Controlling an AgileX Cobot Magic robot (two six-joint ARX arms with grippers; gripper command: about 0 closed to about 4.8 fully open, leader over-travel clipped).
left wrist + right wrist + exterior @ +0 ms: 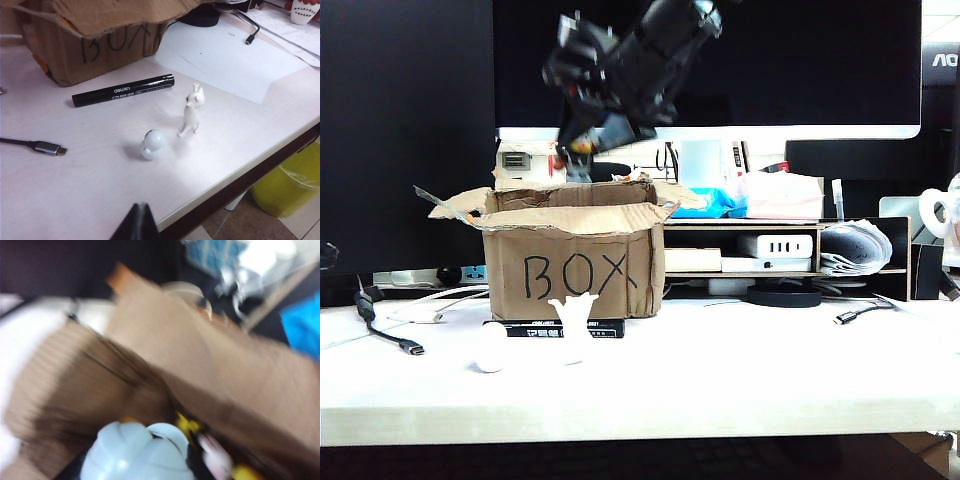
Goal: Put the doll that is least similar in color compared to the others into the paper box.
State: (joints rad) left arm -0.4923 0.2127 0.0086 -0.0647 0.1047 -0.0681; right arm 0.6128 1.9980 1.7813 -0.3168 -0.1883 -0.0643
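exterior: right gripper (582, 150) is blurred above the paper box (570, 255), clenched on the doll (582, 146).
left wrist: left gripper (137, 222) is barely shown; its jaw state cannot be told.
right wrist: doll (145, 452) is seen over the box (190, 365) interior.

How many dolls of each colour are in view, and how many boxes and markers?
White dolls: 2, the egg-shaped figure and the raised-arm figure
Yellow-faced doll: 1, over the open box
Paper box: 1
Black marker: 1
Total: 5
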